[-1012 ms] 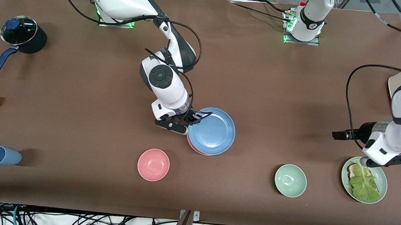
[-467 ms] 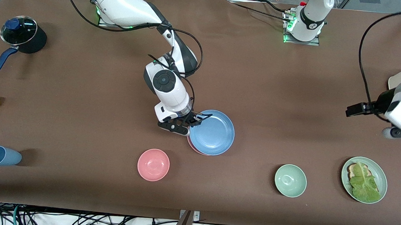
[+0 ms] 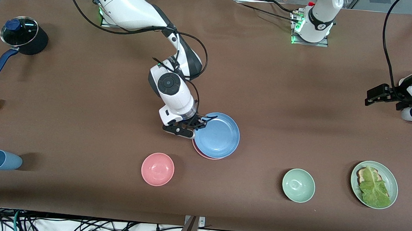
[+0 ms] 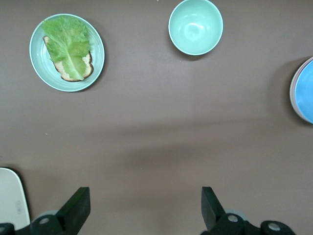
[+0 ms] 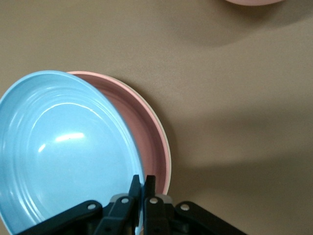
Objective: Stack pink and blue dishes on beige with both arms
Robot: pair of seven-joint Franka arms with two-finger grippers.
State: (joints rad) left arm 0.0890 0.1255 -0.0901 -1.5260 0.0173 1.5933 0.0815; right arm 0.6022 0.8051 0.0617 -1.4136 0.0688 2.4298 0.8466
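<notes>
Right tool (image 3: 201, 121) pinches tilted blue plate (image 3: 219, 136).

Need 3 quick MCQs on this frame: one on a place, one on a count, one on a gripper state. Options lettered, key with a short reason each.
1. Where does the blue plate lie?
A. in the green bowl
B. over the pink plate
C. beside the pot

2. How many bowls stand on the table?
A. two
B. three
C. four

3. How is the right gripper?
A. wide open over bare table
B. shut on the pink bowl
C. shut on the blue plate's rim

Key: 1 B, pink rim shows under the blue one. 2 A, the pink bowl and the green bowl. 3 C, right wrist view shows fingers pinching the blue rim.
</notes>
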